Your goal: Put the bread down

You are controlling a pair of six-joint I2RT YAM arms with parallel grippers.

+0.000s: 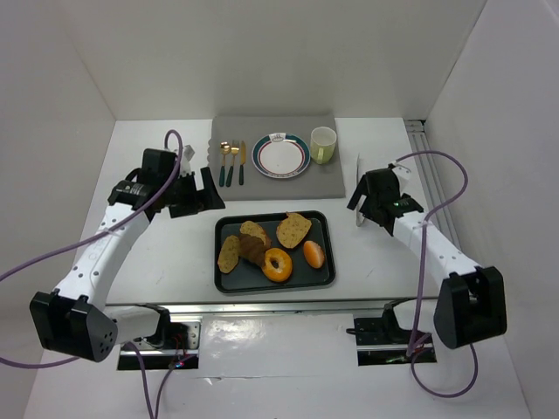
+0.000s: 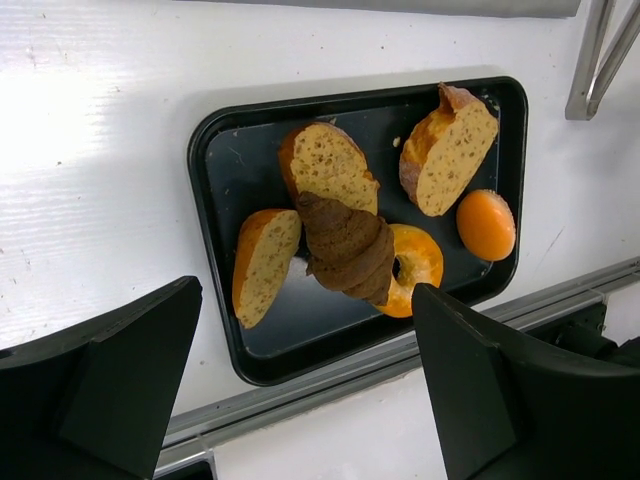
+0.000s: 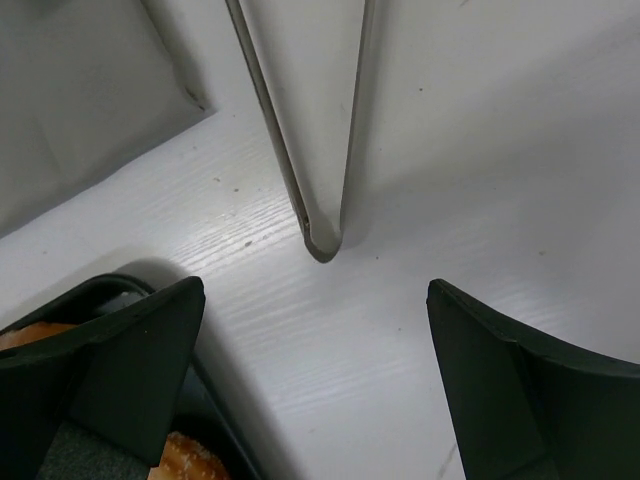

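Bread: I see rough, seedy bread slices [image 2: 330,165] lying in the tray, with a dark, ridged croissant [image 2: 348,245] on top.
Tray [image 2: 225,150]: black, smooth, round corners, on the white table [image 1: 157,253].
Left claw [image 2: 305,290]: wide, holding nothing, above the tray.
Right claw [image 3: 315,288]: wide, empty, over shiny metal tongs.
Hard to see: the croissant hides part of my orange ring [image 2: 420,262]; the tongs are cut off.

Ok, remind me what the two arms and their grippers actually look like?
Both are alike. The left arm and right arm have white links, with chunky black housings at the base and black wrists. The left gripper and right gripper have wide, flat black fingers with angled tips. A purple cable loops along each arm. No markings are legible.
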